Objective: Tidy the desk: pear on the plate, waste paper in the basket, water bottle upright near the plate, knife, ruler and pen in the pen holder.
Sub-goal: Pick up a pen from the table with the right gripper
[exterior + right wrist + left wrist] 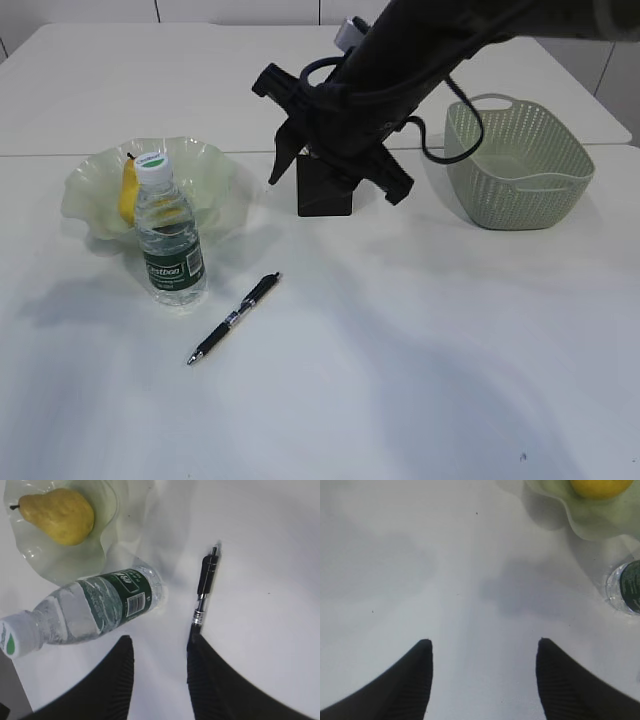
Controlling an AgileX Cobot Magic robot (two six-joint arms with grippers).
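Observation:
The yellow pear (128,190) (57,515) lies in the wavy glass plate (215,172). Just in front of the plate the water bottle (172,250) (100,605) stands upright. A black pen (234,318) (205,587) lies on the table to the bottle's right. My right gripper (300,172) (160,637) hangs open and empty in front of the black pen holder (325,203), high above the pen. My left gripper (484,641) is open over bare table, with the pear (600,486) and the bottle (627,587) off to its right. Knife, ruler and waste paper are out of view.
The sage-green basket (515,165) sits at the right, behind the right arm's cable. The right arm crosses from the top right over the pen holder. A seam between two tabletops runs behind the plate.

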